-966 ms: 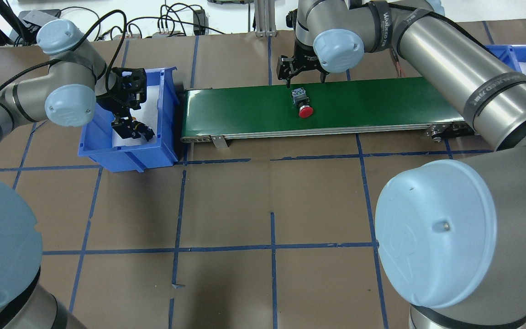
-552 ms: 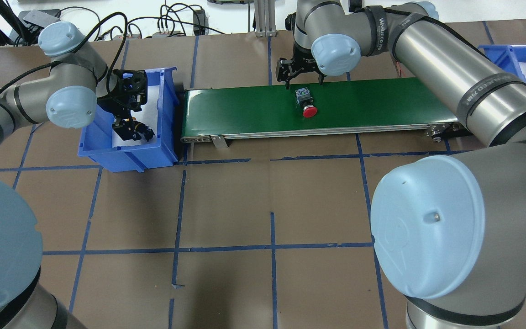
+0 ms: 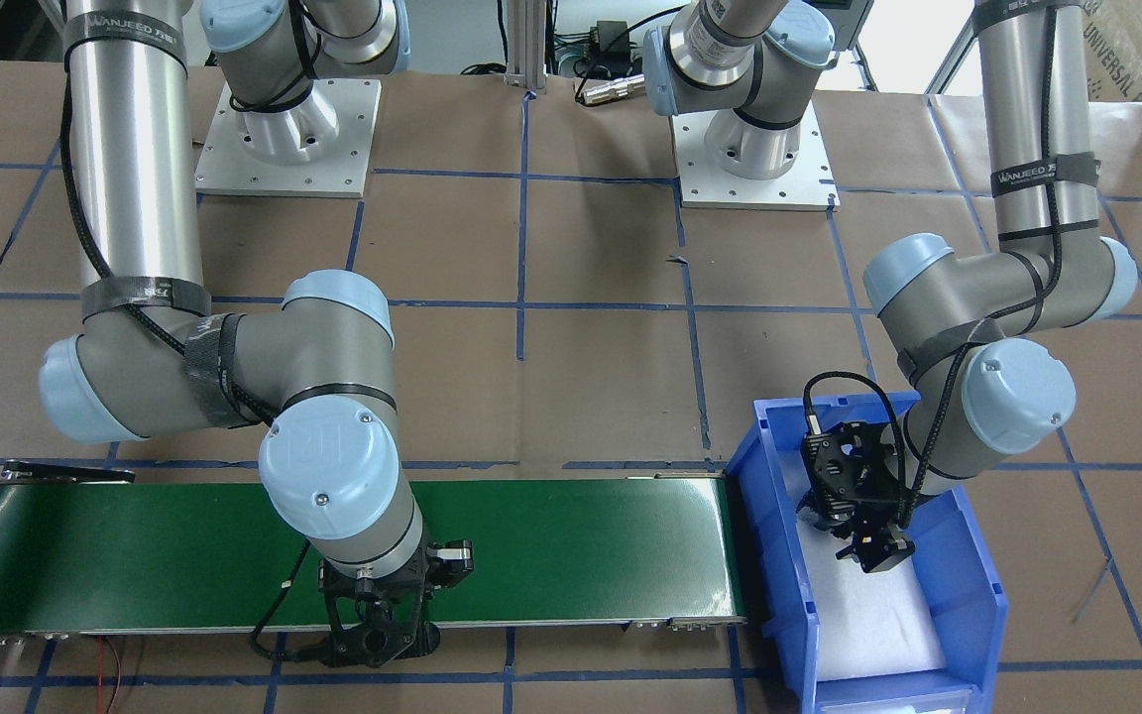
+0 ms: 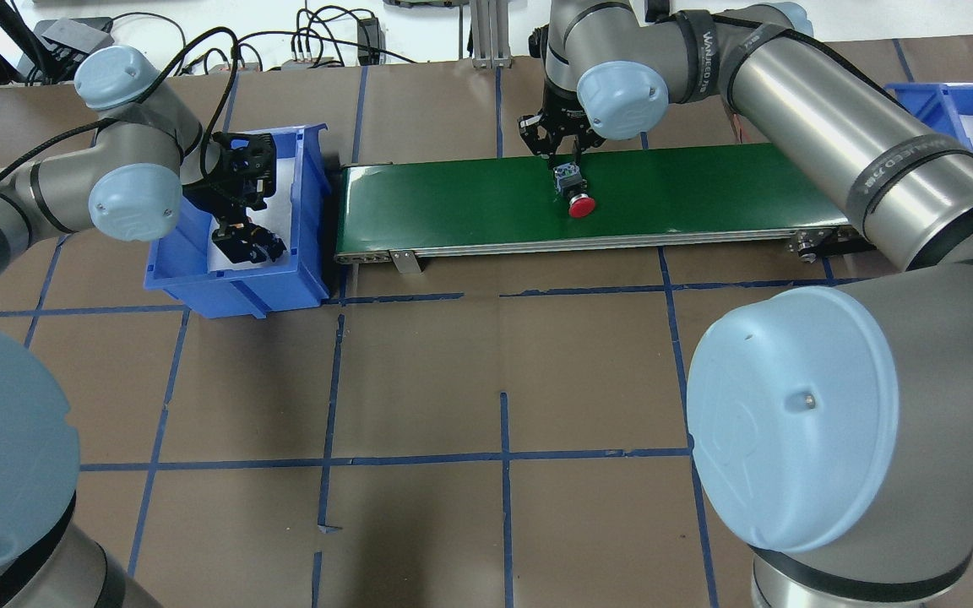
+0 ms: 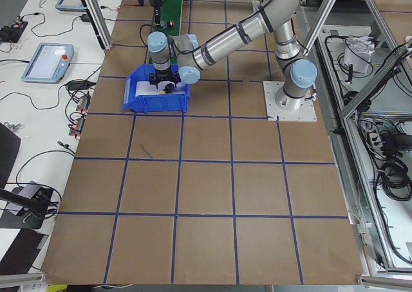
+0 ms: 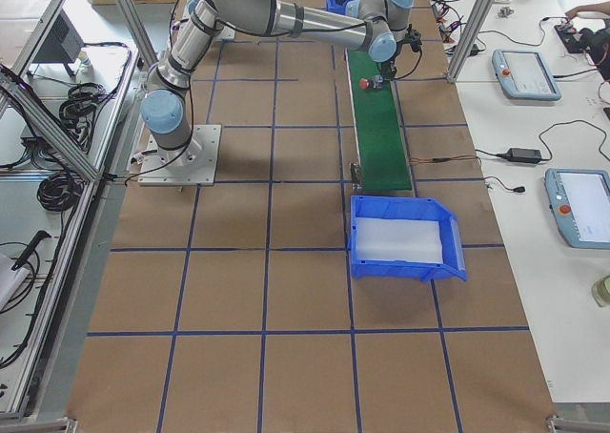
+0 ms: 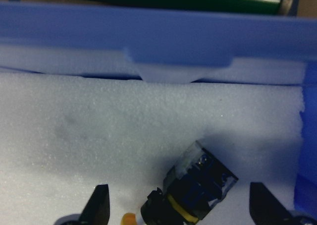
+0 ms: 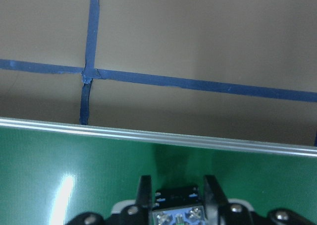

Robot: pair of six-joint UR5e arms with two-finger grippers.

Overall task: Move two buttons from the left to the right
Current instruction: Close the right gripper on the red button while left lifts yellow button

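Right gripper (image 8: 176,188): you had it clenched on the red button (image 4: 581,205), on the green belt (image 4: 453,198)
Left gripper (image 7: 179,200): you had it spread around the yellow button (image 7: 200,183) in the blue bin (image 4: 233,291)

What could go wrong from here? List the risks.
The right gripper pinches the red mushroom-cap push-button only at its grey contact block, so the cap end may sag or slip on lifting. The open left gripper straddles the yellow push-button lying askew on white foam; closing may twist it away.

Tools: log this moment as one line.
right tool: shut on red button, on belt | left tool: open, straddling yellow button in blue bin
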